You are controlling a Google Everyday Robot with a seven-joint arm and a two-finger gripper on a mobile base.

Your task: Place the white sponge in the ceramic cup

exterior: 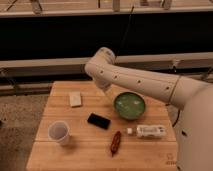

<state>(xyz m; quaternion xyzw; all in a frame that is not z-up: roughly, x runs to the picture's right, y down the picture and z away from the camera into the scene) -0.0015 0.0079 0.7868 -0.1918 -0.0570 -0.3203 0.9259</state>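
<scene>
The white sponge [75, 99] lies flat on the wooden table [80, 155], at its back left. Nearer the front left stands the ceramic cup [59, 132], upright with nothing inside. My white arm reaches in from the right and bends above the back of the table. My gripper [104, 86] hangs below that bend, mostly hidden by the arm, between the sponge and a green bowl. It is to the right of the sponge and apart from it. It holds nothing and stands open.
A green bowl [129, 105] sits right of centre, partly under my arm. A flat black object [99, 120] lies mid-table, a reddish-brown item [116, 142] in front of it, and a white bottle [147, 131] on its side at right. A dark rail and wall run behind the table.
</scene>
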